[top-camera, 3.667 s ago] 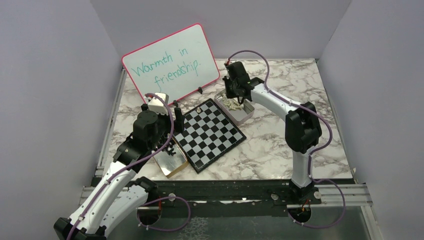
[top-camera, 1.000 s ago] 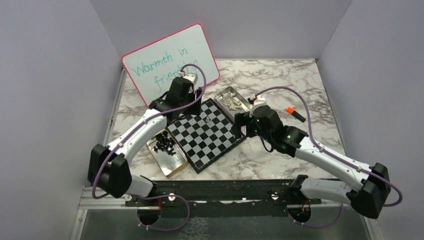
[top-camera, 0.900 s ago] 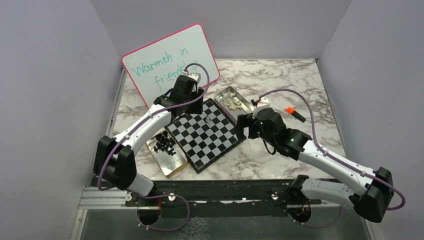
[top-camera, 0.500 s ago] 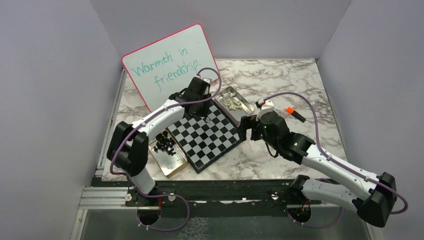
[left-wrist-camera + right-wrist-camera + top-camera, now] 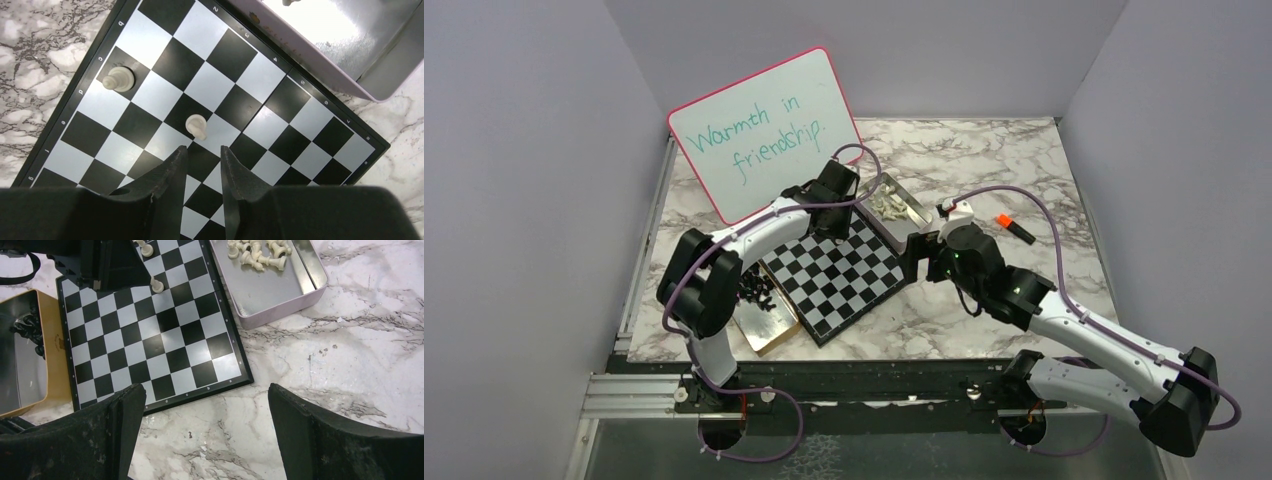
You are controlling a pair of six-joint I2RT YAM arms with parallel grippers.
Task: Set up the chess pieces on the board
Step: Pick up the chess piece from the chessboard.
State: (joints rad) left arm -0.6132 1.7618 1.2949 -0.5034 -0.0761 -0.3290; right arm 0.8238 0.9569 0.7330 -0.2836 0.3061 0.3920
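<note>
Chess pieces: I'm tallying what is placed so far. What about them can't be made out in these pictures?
Top view: the left arm covers the far corner of the board; pieces there are hidden.
Right wrist view: that arm hides the board's upper-left part; top edge cuts off the cream pieces in the tin, left edge the black pieces.
Left wrist view: two placed cream pieces seen from above; their kinds are unclear.
</note>
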